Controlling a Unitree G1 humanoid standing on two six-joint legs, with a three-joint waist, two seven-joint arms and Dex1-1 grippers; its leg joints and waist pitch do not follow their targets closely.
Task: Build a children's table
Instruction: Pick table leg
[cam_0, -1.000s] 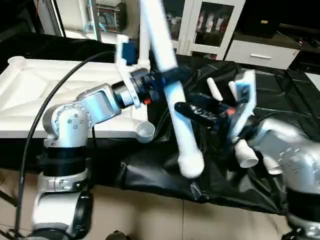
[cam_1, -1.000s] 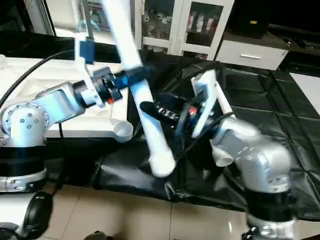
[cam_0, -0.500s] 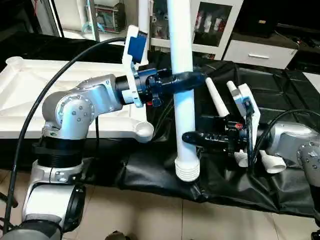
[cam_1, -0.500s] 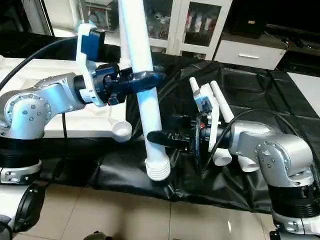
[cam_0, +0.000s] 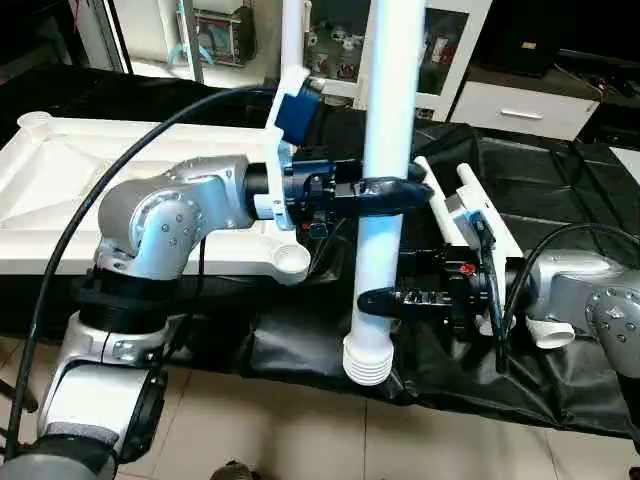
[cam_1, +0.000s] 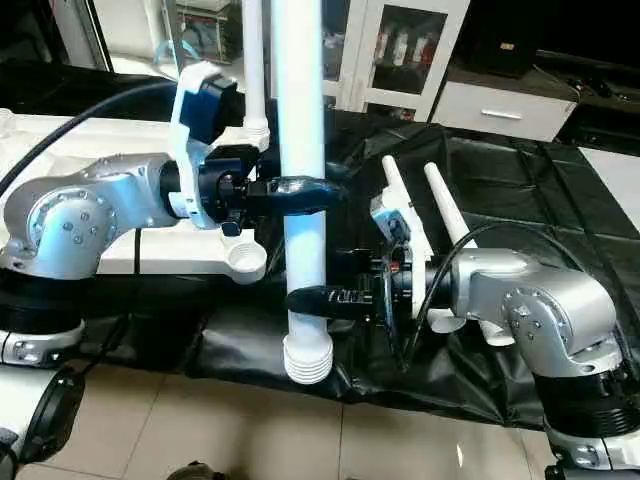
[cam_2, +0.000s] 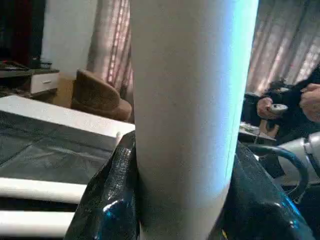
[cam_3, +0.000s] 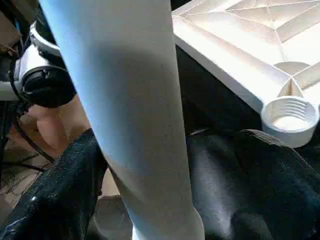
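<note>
Person's hand (cam_2: 307, 100) with controller behind the leg (cam_2: 187, 115)

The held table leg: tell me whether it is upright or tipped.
Upright. The table leg stands vertical in the left tool, threaded end pointing down, hanging beside the tabletop's corner socket, not in it.

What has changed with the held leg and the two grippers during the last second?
The leg swung from a slant to upright, threaded end down, clamped throughout by the left gripper. The right gripper opened and now brackets its lower part. The table top and the spare legs on the cloth stayed put.
</note>
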